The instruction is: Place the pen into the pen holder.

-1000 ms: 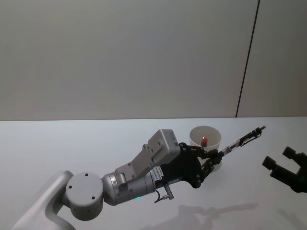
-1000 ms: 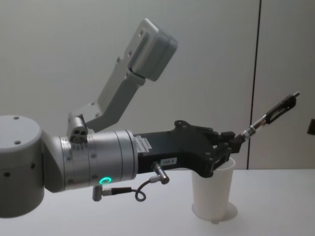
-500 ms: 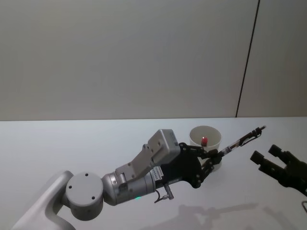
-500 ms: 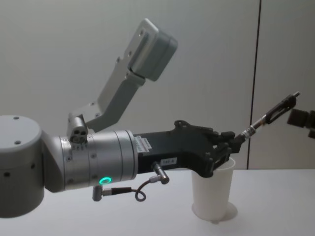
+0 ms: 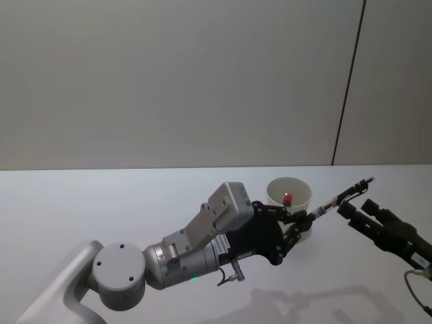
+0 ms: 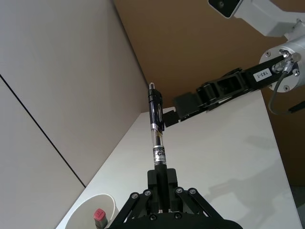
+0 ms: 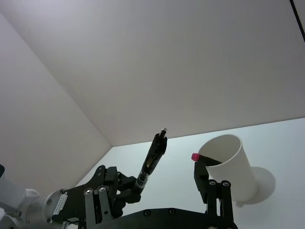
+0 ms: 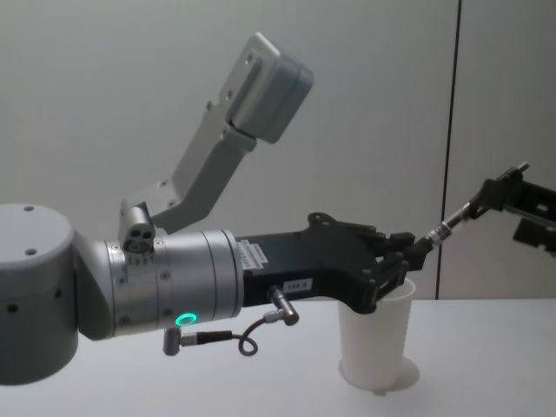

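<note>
My left gripper (image 5: 312,216) is shut on the lower end of a black and clear pen (image 5: 344,196), which slants up and to the right. It holds the pen just above and to the right of the pen holder (image 5: 278,187), a white paper cup (image 8: 373,347) standing on the table. In the left wrist view the pen (image 6: 156,129) rises straight from the fingers (image 6: 162,183). My right gripper (image 5: 356,206) is open and has come up to the pen's upper end (image 8: 452,219). In the right wrist view the pen (image 7: 152,160) stands between its spread fingers (image 7: 209,183).
A red-topped item (image 5: 287,197) leans inside the cup (image 7: 228,167). The white table (image 5: 135,202) spreads out to the left and in front. A grey wall with a dark vertical seam (image 5: 347,88) stands behind.
My right gripper has moved left from the right edge, up to the pen's upper end. The left arm, the pen and the cup have stayed put.
</note>
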